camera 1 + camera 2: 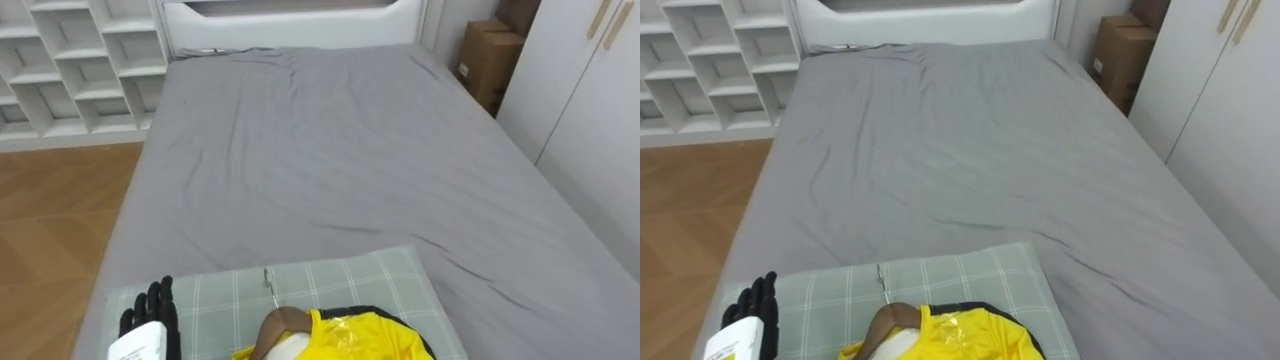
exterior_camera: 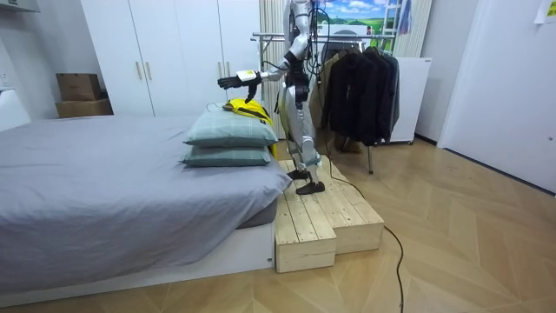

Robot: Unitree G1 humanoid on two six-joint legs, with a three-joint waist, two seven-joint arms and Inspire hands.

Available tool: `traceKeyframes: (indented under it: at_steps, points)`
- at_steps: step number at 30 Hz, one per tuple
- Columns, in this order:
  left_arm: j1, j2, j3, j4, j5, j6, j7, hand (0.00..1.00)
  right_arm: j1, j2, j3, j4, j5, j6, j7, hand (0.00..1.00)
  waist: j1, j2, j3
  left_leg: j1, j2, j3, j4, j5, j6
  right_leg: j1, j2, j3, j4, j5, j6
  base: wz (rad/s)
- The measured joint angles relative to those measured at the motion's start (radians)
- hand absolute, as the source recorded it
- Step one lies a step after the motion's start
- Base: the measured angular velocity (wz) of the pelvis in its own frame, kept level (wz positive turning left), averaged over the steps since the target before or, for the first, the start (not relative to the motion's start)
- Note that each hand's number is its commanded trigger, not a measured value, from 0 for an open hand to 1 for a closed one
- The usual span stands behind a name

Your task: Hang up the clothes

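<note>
A yellow garment (image 1: 345, 338) on a wooden hanger (image 1: 277, 324) lies on the top checked pillow (image 1: 340, 278) at the near end of the bed; the hanger's metal hook (image 1: 268, 281) points up the bed. My left hand (image 1: 150, 312) hovers open over the pillow's left part, fingers straight, a hand's width left of the hanger and not touching it. In the room view I stand on a wooden platform (image 2: 326, 217) at the bed's end, left hand (image 2: 228, 83) stretched out above the garment (image 2: 246, 107).
The grey bed (image 1: 330, 150) stretches ahead, with a white shelf unit (image 1: 70, 60) to its left and cardboard boxes (image 1: 488, 60) and white wardrobes (image 1: 590, 90) to its right. A clothes rack (image 2: 356, 78) with dark garments stands behind me.
</note>
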Motion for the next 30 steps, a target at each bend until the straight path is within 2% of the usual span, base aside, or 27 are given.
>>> traceKeyframes:
  at_steps: [4,12,17,23,30]
  points:
    - [0.0,-0.001,-0.027,0.0,-0.009,-0.002,-0.032,0.0,0.001,0.005,0.003,0.0,0.009,0.0,0.001,0.0,-0.013,-0.001,-0.0001,-0.001,0.0,0.003,0.0,0.0,0.0,-0.002,0.0,0.0,0.0,0.0,0.0,0.0]
    - [-0.001,-0.005,-0.046,0.001,-0.009,-0.003,-0.092,0.0,-0.001,0.007,0.005,-0.001,0.007,0.0,-0.001,0.0,-0.014,0.0,-0.0012,-0.001,0.001,0.003,0.0,0.0,0.0,-0.013,0.0,-0.001,0.016,0.0,0.0,-0.01]
    - [-0.001,-0.005,-0.078,0.009,-0.01,0.004,-0.118,0.0,-0.003,0.007,0.04,-0.002,0.023,0.0,-0.003,0.0,-0.014,0.0,-0.0011,0.003,0.001,0.003,0.0,0.0,0.0,-0.008,0.0,-0.003,0.016,0.0,0.001,0.0]
    - [-0.002,-0.025,-0.089,0.048,-0.014,0.007,-0.149,0.0,-0.003,0.007,0.042,-0.001,0.03,0.001,-0.002,0.0,-0.014,-0.005,0.0011,0.003,0.001,0.003,-0.001,0.0,0.0,-0.008,0.0,-0.007,0.017,0.0,0.001,0.0]
    - [-0.02,-0.033,-0.061,0.127,-0.125,0.007,-0.175,0.0,0.001,0.012,0.042,-0.001,0.037,0.001,0.008,0.0,-0.012,-0.019,0.0047,-0.005,0.001,0.007,-0.001,0.0,0.0,-0.017,0.001,0.006,0.012,0.0,0.0,-0.02]
